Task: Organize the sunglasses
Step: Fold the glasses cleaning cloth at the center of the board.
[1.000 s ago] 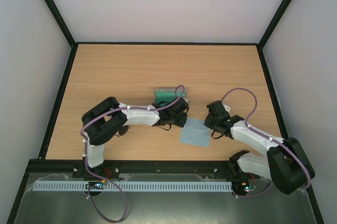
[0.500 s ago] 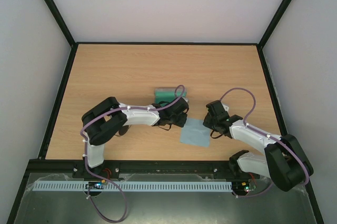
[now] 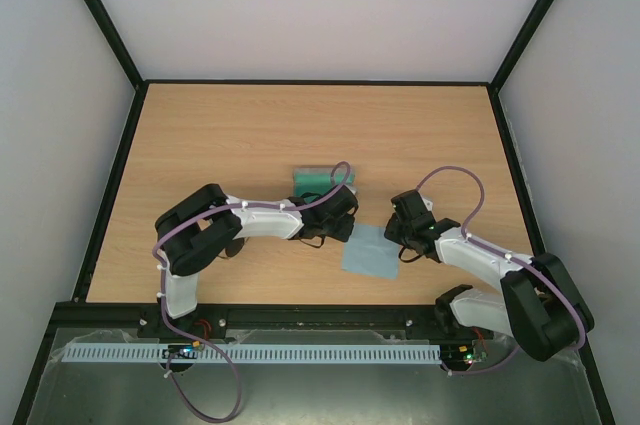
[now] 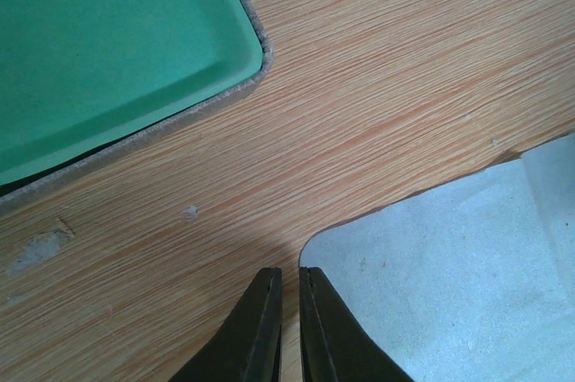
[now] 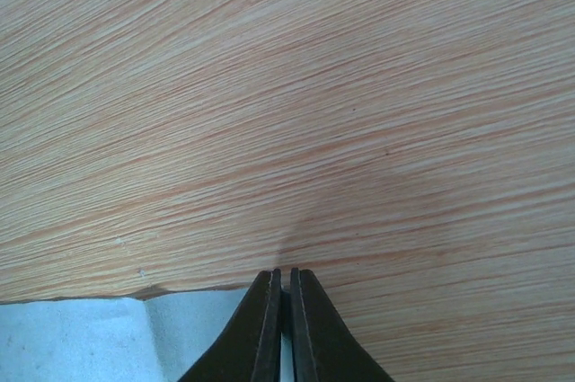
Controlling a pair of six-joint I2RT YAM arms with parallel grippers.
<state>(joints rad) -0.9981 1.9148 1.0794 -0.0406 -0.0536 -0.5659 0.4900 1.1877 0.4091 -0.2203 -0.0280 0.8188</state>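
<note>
My left fingers [image 4: 290, 292] and right fingers [image 5: 286, 288] are both closed on nothing, case [image 4: 108, 40] ahead-left of the left ones, cloth [image 4: 449, 274] just beside both, sunglasses not in my wrist views, so I'd find them first, then open before reaching.

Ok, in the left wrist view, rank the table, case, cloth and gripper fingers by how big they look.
Largest: table, filling most of the frame.
Then cloth and case: about alike, both cut off by the edges, so unranked.
Smallest: fingers.
</note>
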